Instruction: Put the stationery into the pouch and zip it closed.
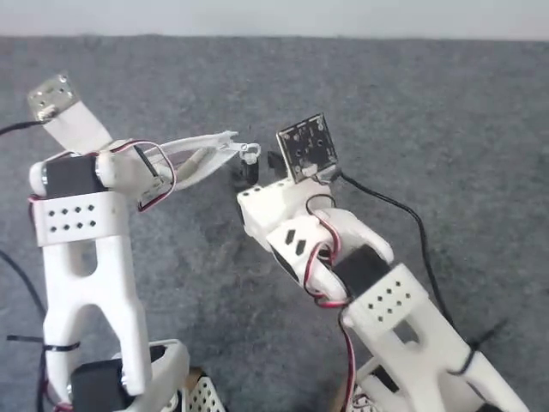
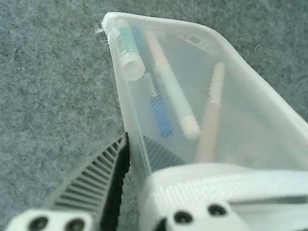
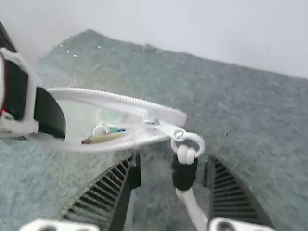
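A translucent white pouch (image 1: 206, 148) hangs above the grey carpet, and my left gripper (image 1: 176, 172) is shut on its end. In the left wrist view the pouch (image 2: 240, 125) sits clamped in the left gripper (image 2: 144, 192), with several pens (image 2: 168, 91) and a glue stick (image 2: 126, 50) showing through its side. From the right wrist view the pouch mouth (image 3: 110, 120) gapes, and the zip slider (image 3: 154, 120) is near its end. The zip pull (image 3: 185, 161), a ring with a black-and-white tab, dangles between the fingers of my open right gripper (image 3: 173, 166), untouched. My right gripper (image 1: 249, 176) is just under the pouch tip.
Grey carpet (image 1: 412, 112) covers the table. A pale wall (image 3: 216, 29) stands behind it. A black cable (image 1: 403, 215) runs along the right arm. Both arm bases stand at the near edge.
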